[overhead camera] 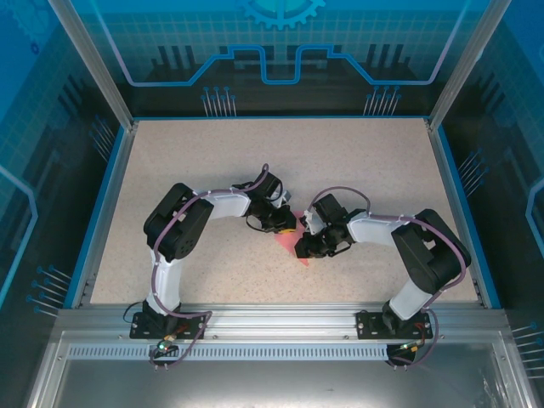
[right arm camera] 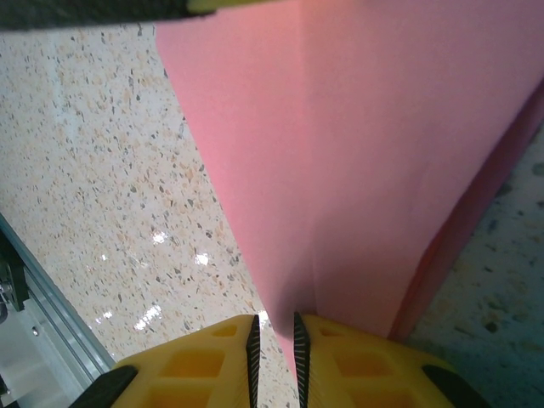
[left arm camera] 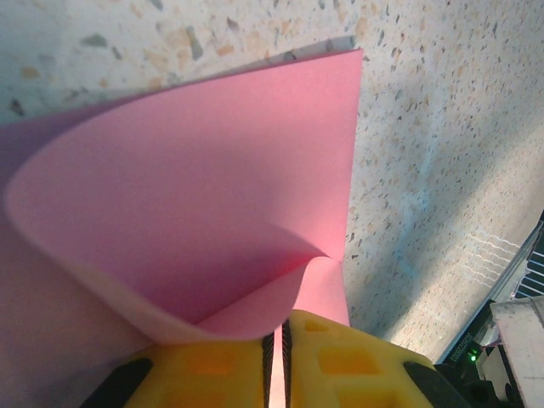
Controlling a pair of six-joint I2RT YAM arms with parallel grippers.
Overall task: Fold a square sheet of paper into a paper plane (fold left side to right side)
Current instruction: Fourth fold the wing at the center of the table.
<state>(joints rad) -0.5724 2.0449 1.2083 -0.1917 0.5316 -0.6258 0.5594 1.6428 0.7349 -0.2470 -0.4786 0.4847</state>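
While my left gripper point(left arm camera: 276, 340) pinches the pink sheet of paper point(left arm camera: 195, 212), jaws nearly closed, curling it over the table point(overhead camera: 212, 161), my right gripper point(right arm camera: 274, 327) still holds its jaws part open around another edge. I judge the fold half-made; next, match the edges and flatten.

The left arm point(overhead camera: 180, 228) and the right arm point(overhead camera: 425, 245) are each built of white links and black joint housings, with a greyish-purple cable point(overhead camera: 343, 190) looped alongside. Yellow moulded fingers point(left arm camera: 212, 370) with square recesses, backed in black, are fitted to the left hand point(left arm camera: 277, 340) and the right hand point(right arm camera: 274, 340).
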